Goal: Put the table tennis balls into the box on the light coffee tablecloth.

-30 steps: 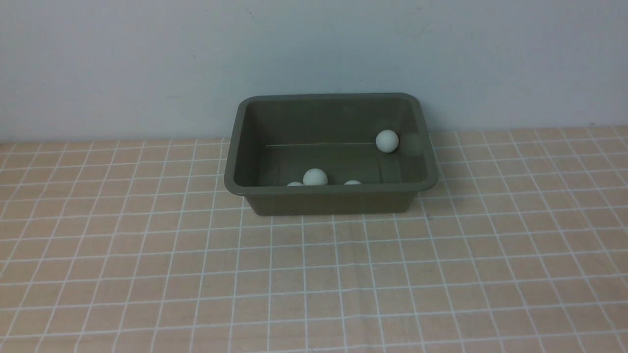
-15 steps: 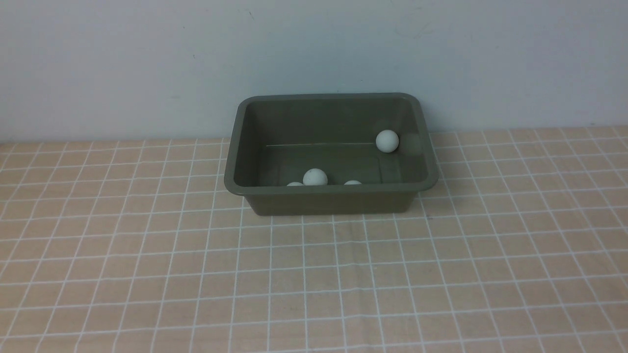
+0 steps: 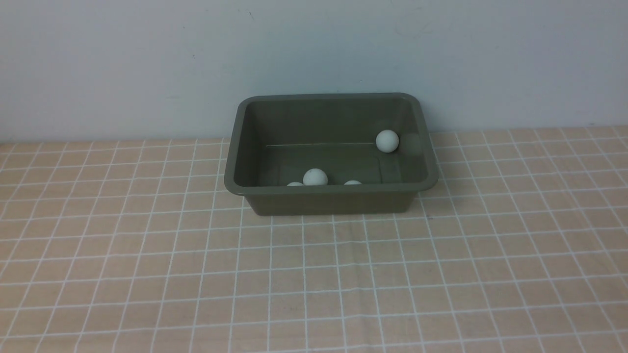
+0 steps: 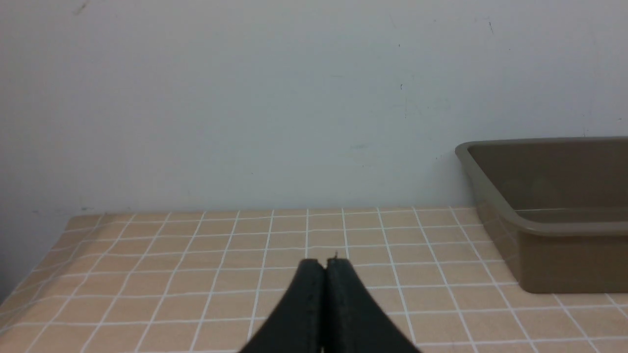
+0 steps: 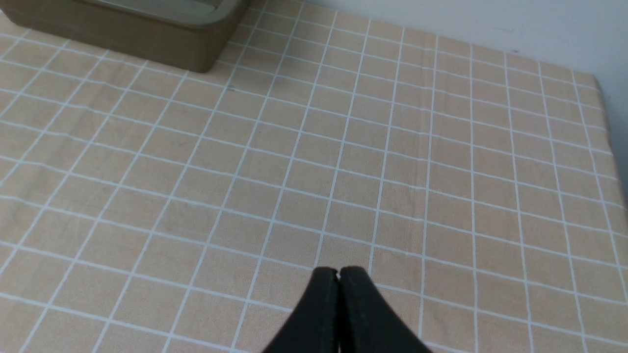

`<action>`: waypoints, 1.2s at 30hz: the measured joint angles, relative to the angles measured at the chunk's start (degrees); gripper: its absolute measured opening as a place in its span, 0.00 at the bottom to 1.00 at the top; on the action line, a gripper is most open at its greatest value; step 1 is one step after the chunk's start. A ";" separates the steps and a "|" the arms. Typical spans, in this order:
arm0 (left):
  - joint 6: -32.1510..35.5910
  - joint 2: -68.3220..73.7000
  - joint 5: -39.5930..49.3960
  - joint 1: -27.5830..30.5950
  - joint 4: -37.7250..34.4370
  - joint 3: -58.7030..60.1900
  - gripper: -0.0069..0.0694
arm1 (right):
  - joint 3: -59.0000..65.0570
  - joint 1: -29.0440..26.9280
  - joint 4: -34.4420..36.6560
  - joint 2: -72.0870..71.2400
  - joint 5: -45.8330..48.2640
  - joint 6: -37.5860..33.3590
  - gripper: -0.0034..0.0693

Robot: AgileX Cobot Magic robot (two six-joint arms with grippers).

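The olive-green box (image 3: 331,201) stands at the back middle of the light coffee tablecloth (image 3: 314,274). Inside it lie several white table tennis balls: one by the right wall (image 3: 387,141), one near the front wall (image 3: 315,177), and two (image 3: 295,184) (image 3: 353,182) half hidden behind the front rim. Neither arm shows in the front view. My left gripper (image 4: 324,264) is shut and empty, with the box (image 4: 559,255) off to one side of it. My right gripper (image 5: 338,272) is shut and empty above bare cloth, the box corner (image 5: 196,49) far from it.
A pale wall (image 3: 314,59) rises right behind the box. The cloth's edge (image 5: 606,127) drops off at the table's right side, and its left edge (image 4: 29,284) shows in the left wrist view.
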 joint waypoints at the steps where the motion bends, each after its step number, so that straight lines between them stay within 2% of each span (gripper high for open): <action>1: 0.00 0.00 0.15 0.00 0.00 0.00 0.00 | 0.00 0.00 0.00 0.00 0.00 0.00 0.02; 27: 0.10 0.00 0.38 0.00 0.00 0.00 0.00 | 0.00 0.00 0.00 0.00 -0.57 0.07 0.02; 32: 0.10 0.00 0.38 0.00 0.00 0.00 0.00 | 0.14 -1.42 2.57 0.00 -11.02 0.70 0.02; 36: 0.10 0.00 0.38 0.00 0.00 0.00 0.00 | 3.93 -9.61 3.27 0.00 -30.90 0.82 0.02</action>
